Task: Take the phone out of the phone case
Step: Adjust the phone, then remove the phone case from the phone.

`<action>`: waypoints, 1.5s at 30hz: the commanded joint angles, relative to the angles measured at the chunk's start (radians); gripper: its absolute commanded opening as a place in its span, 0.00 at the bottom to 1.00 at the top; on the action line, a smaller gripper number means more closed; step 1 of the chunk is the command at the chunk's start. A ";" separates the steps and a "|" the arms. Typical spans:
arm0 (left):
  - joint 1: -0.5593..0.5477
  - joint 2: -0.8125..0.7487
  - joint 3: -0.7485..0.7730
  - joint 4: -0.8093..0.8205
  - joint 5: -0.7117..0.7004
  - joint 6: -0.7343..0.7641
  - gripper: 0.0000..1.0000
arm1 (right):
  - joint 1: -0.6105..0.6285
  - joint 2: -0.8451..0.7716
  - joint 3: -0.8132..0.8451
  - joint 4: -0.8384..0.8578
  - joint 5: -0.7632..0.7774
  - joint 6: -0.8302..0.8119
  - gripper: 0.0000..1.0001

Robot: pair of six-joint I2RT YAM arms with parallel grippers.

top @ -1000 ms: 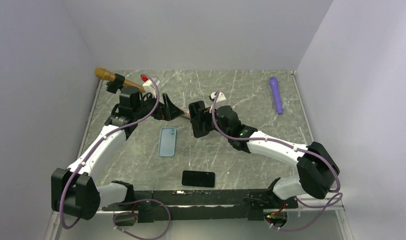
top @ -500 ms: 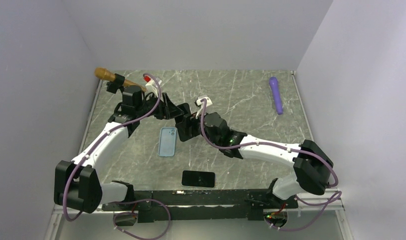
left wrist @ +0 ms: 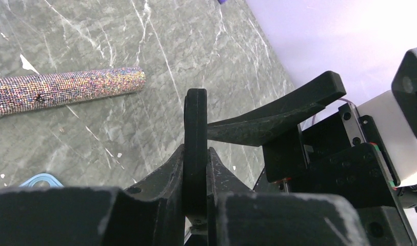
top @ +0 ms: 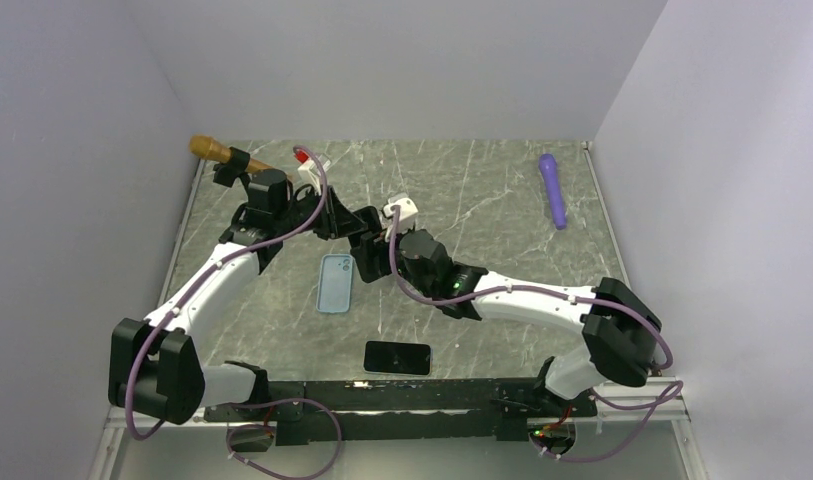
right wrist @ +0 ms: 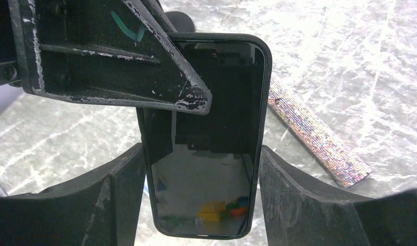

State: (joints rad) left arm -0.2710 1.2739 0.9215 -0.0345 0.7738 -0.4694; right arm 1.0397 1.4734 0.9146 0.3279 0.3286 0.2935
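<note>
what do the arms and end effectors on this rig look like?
Left arm and right arm: white link shells, black joint housings, a purple cable looped along each. Left end effector and right end effector: matte black, two wedge-shaped fingers, edges scuffed white. One left finger carries a green mark, and a white camera block sits on each wrist.

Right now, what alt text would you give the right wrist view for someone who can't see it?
A black phone, screen dark, is held by its long edges between the two fingers of the right gripper, while the left gripper clamps its upper left part. Behind lies a glittery stick on the marble table.
</note>
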 commanded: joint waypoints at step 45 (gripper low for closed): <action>-0.029 -0.618 -0.494 0.625 -0.433 -0.621 0.00 | -0.318 -0.318 -0.524 0.709 -0.846 0.807 0.70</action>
State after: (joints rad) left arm -0.2966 0.7456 0.4515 0.3916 0.5301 -0.9348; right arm 0.7124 1.0973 0.3843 0.7788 -0.4404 1.0077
